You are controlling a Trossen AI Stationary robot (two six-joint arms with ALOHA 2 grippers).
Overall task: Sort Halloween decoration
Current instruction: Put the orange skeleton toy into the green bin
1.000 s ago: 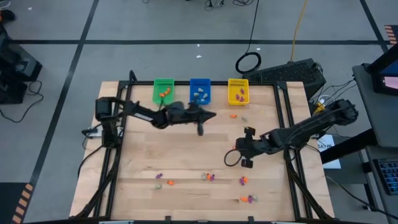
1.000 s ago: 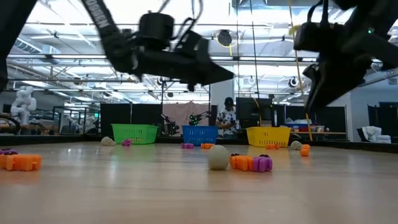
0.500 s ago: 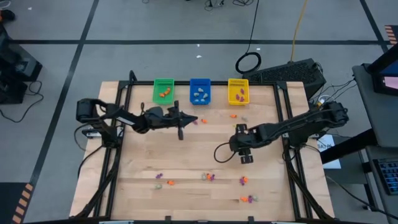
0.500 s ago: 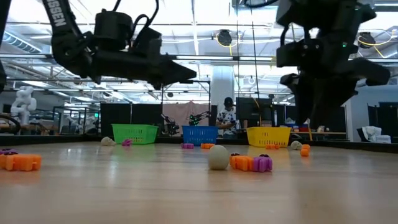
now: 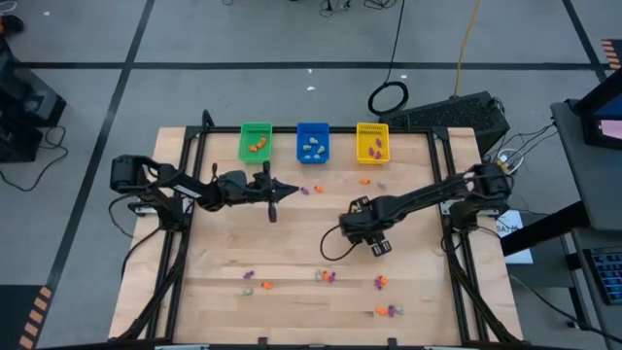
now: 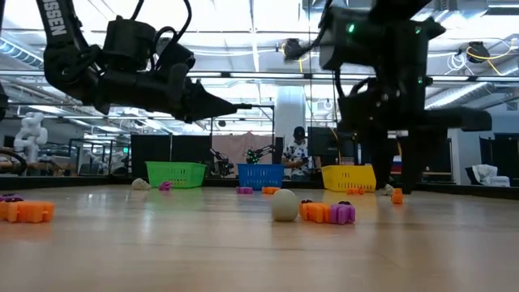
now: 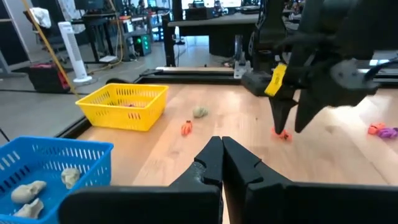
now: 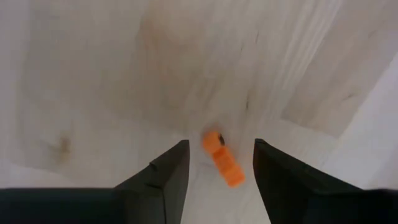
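My right fingers (image 8: 216, 168) stand wide apart, pointing down over the middle of the surface (image 5: 292, 253), with one orange trinket (image 8: 222, 158) lying on the wood between them, not gripped. My left fingers (image 7: 222, 163) are pressed shut on nothing, held above the surface just in front of the bins. The green bin (image 5: 256, 142), blue bin (image 5: 312, 142) and yellow bin (image 5: 372, 143) sit in a row at the far edge, each with a few pieces inside. More trinkets (image 5: 326, 277) in orange, purple and beige lie scattered along the near side, and a few (image 5: 364, 180) lie near the bins.
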